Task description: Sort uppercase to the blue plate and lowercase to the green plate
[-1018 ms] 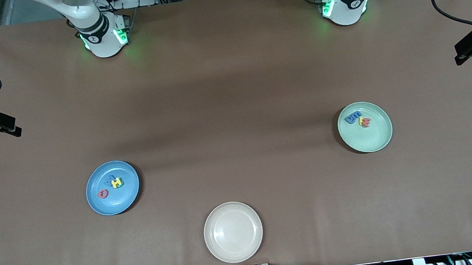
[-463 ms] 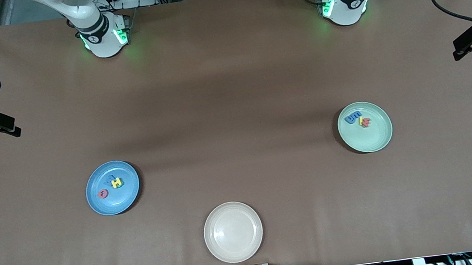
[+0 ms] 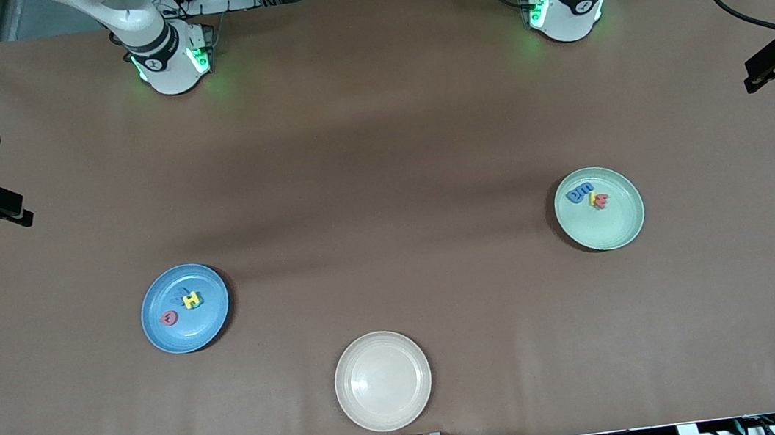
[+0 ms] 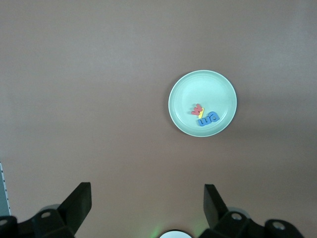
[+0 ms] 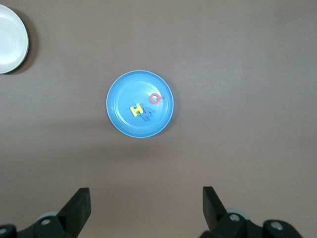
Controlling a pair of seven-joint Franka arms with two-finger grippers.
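A: Start with the biggest things. What's on the brown paper-covered table point(image 3: 378, 137)?

B: Three round glossy plates. The sky-blue plate point(image 3: 185, 308) lies toward the right arm's end, the pale mint-green plate point(image 3: 599, 208) toward the left arm's end, and a cream-white plate point(image 3: 383, 380) nearest the front camera, between them.

A: And the foam letters?

B: On the blue plate: a yellow H point(image 3: 192, 299), a red Q point(image 3: 168, 317), and a blue letter beside the H. On the green plate: a red k point(image 4: 196, 109), two blue letters point(image 4: 208, 119) touching, and a yellow sliver between, too small to name.

A: The grippers?

B: Both are partly cut off at the table's ends. The left gripper point(image 4: 147, 201) and right gripper point(image 5: 146, 201) hang high above bare table, fingers spread wide, holding nothing.
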